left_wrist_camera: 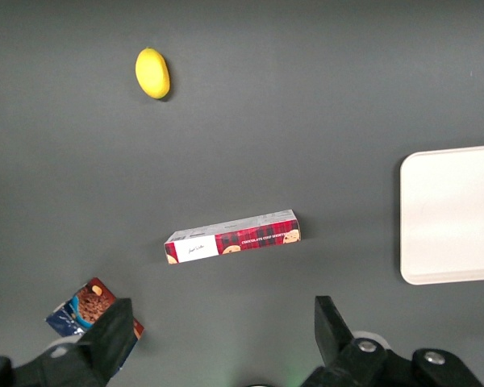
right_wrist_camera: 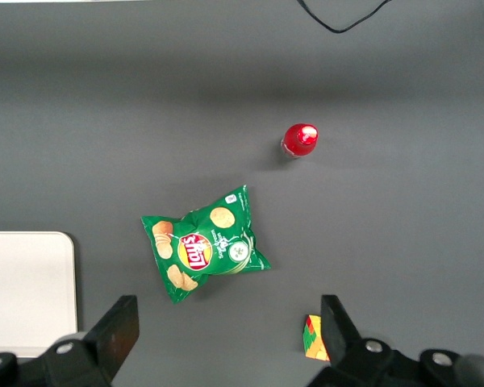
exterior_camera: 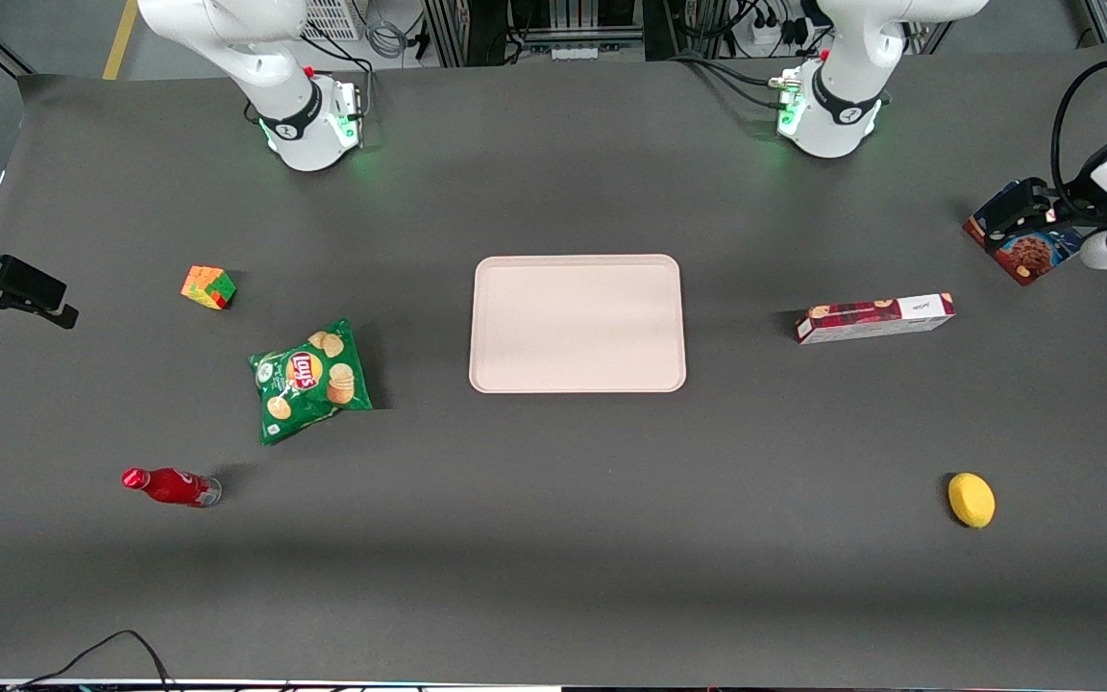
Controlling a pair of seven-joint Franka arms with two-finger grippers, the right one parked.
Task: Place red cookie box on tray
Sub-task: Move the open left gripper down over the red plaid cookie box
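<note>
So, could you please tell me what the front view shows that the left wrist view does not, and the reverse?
Of the two, only the front view shows the Lay's chip bag, puzzle cube and red bottle, all toward the parked arm's end.

Of the two, only the left wrist view shows the open tool from close above the table.

Both show the red cookie box, tray, lemon and chocolate cookie box.
</note>
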